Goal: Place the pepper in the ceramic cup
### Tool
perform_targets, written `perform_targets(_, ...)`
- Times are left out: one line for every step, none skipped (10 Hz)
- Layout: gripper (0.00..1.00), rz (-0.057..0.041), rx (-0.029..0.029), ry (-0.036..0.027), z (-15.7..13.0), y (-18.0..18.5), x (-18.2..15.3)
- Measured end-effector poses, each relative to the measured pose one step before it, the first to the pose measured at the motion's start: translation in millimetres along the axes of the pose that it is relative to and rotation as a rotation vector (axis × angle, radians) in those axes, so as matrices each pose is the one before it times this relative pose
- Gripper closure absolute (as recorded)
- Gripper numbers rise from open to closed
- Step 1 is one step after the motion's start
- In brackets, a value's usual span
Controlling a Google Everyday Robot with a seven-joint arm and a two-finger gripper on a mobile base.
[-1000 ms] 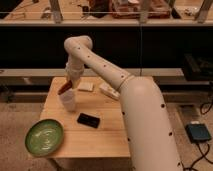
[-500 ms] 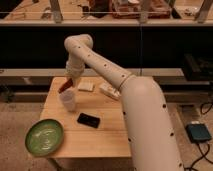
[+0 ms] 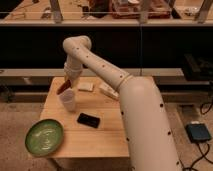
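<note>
The white ceramic cup (image 3: pixel 68 102) stands upright on the left part of the wooden table (image 3: pixel 107 135). My gripper (image 3: pixel 66 86) hangs right above the cup's mouth, pointing down. It is opening on the dark red pepper (image 3: pixel 63 89), which hangs slanted with its lower end at the cup's rim, on the left side. The white arm reaches in from the right and arches over the table.
A green round plate (image 3: pixel 44 136) lies at the table's front left corner. A black phone (image 3: pixel 88 120) lies just right of the cup. A white bottle-like object (image 3: pixel 109 91) and a small pale item (image 3: pixel 85 86) lie at the back. A dark shelf stands behind.
The gripper with the pepper has stayed over the cup, at most edging slightly lower, and has begun to open. Nothing else has moved.
</note>
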Motion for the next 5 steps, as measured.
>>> perform_targets(0.49,-0.0177,-0.00175,-0.00806,5.82,-8.19,-8.64)
perform_targets(0.49,-0.00729,-0.00192,-0.00184,1.93,-0.76,-2.02)
perform_targets(0.49,-0.00511,-0.00013,-0.00158,0.77,3.35,-1.65)
perform_targets(0.49,-0.00359,-0.00075,-0.00079,-1.19,8.08,-0.04)
perform_targets(0.49,0.00441,0.00028,0.00031,-1.65,4.87,3.18)
